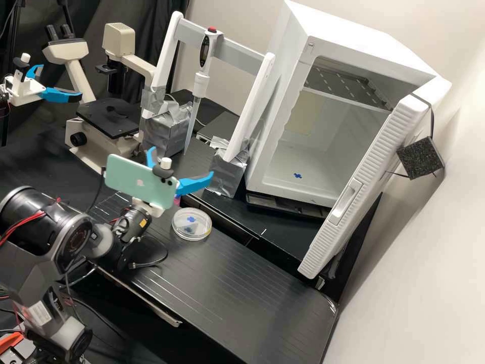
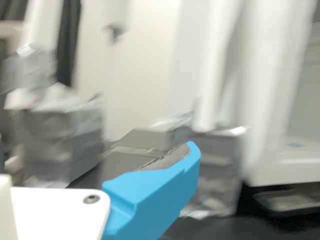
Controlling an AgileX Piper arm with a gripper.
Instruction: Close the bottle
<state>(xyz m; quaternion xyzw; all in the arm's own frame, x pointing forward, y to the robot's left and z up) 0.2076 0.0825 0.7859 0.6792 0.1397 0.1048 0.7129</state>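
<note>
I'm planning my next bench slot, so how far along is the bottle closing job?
Done: no closing I can confirm from these views. In hand: nothing, as the gripper hangs open and empty above the bench. Left: probably the whole closing, since nothing is being gripped or turned.

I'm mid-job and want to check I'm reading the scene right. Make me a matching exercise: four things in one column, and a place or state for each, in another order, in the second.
Column one
A. Hand
B. Round dish
C. Pipette
D. Cabinet

Column two
1. Hanging tip down at the crossbar
2. White, with its door open
3. Blue fingers spread apart
4. Lying on the dark bench

Right pairs: A-3; B-4; C-1; D-2
</note>
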